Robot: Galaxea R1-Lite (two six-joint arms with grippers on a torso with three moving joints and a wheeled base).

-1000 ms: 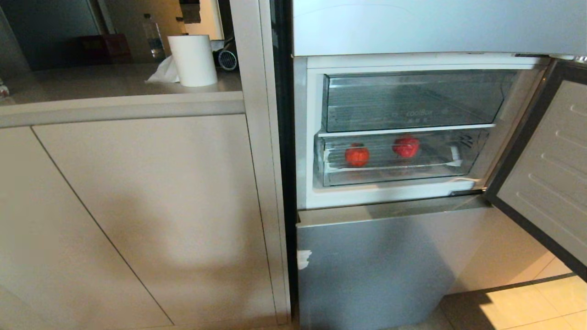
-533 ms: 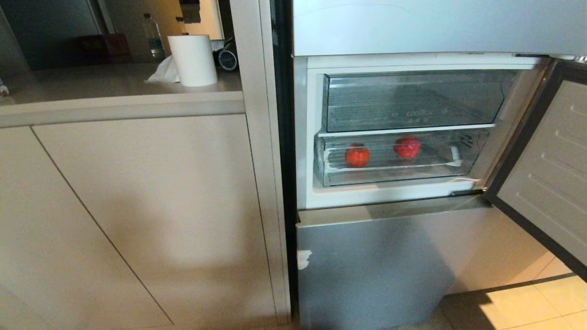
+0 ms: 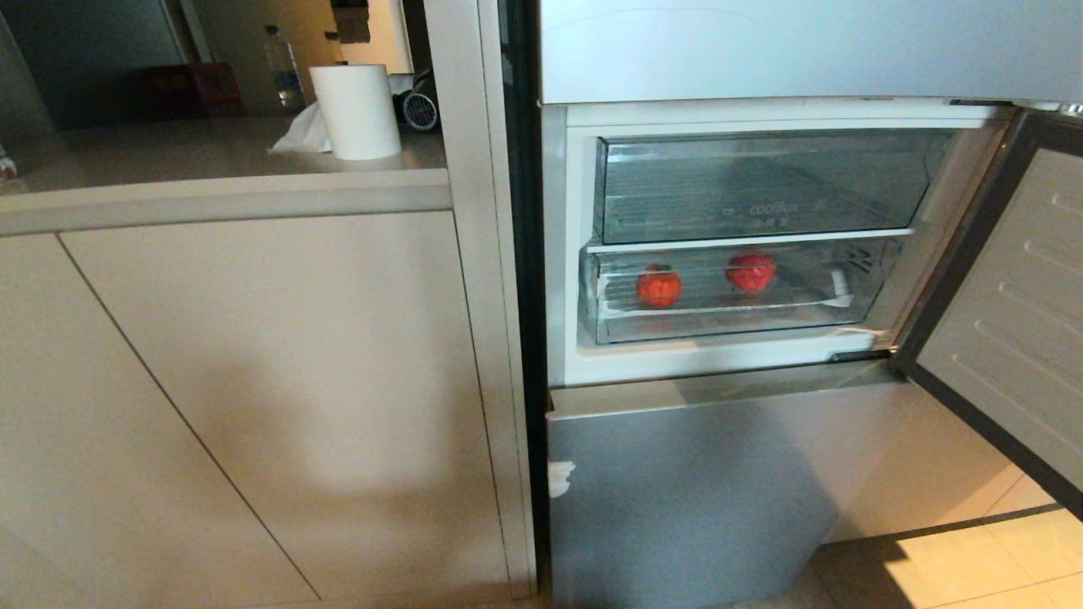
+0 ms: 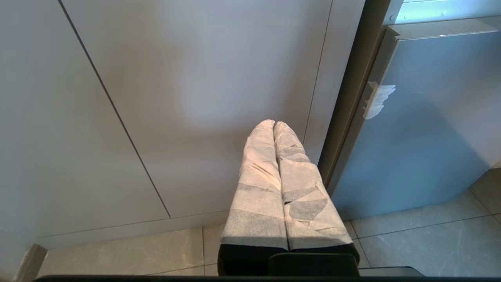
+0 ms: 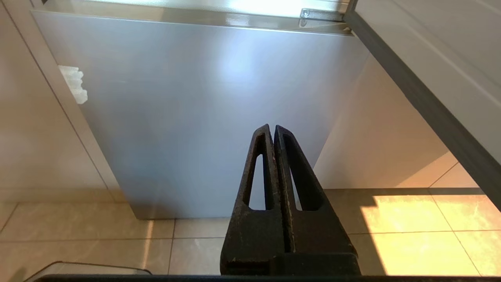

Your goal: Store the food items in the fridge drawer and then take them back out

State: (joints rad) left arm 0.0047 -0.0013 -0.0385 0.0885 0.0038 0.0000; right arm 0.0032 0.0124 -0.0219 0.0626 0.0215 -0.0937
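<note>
Fridge door (image 3: 1007,338) swung open on the right. Shallow clear drawer (image 3: 728,326) pushed in under the taller clear drawer (image 3: 761,186). Two food pieces inside it: orange-red fruit (image 3: 659,286) to the left and nearer, red fruit (image 3: 750,271) to the right and farther back, well apart from each other.

Neither arm shows in the head view. Left gripper (image 4: 275,124), fingers wrapped in pale tape and pressed together, empty, pointed at the cabinet front (image 4: 188,98) low near the floor. Right gripper (image 5: 273,127), black fingers pressed together, empty, low before the silver lower fridge panel (image 5: 203,117).

Judgement: storing half looks done, with both arms parked low. Next is taking out: an arm must rise to the shallow drawer, spread its fingers, catch the front edge and pull it out before reaching for either fruit.
</note>
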